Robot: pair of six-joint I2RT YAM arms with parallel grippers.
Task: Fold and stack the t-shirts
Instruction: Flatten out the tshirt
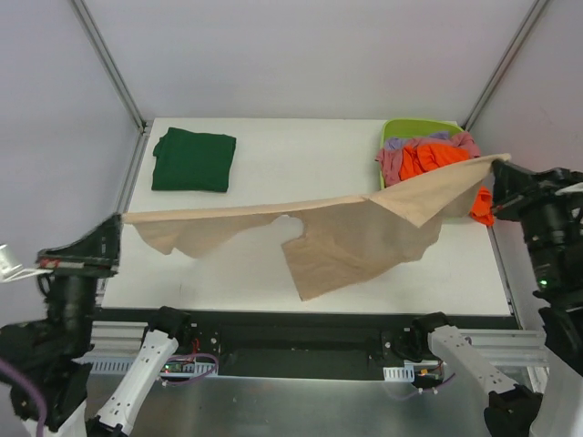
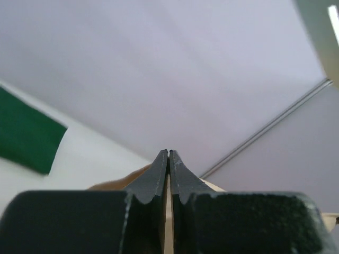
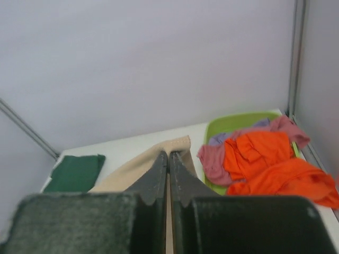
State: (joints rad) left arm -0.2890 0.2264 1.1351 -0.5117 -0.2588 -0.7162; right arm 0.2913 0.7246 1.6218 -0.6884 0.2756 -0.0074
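The left claw (image 1: pixel 118 224) and right claw (image 1: pixel 500 173) pinched the beige t-shirt (image 1: pixel 346 232) stretched across mid-frame, probably to flatten it.

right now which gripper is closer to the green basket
Right. The right gripper is high up, on the same side as the basket; the left gripper is across the table, at its left edge.

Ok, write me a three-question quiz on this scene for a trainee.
1. True or false: the beige t-shirt is already folded.
2. The dark green t-shirt is: A) folded B) crumpled C) held up.
3. Fill in: the left gripper and the right gripper are each shut on the ____ t-shirt.
Key: 1 false, it hangs stretched between the grippers; 2 A; 3 beige.
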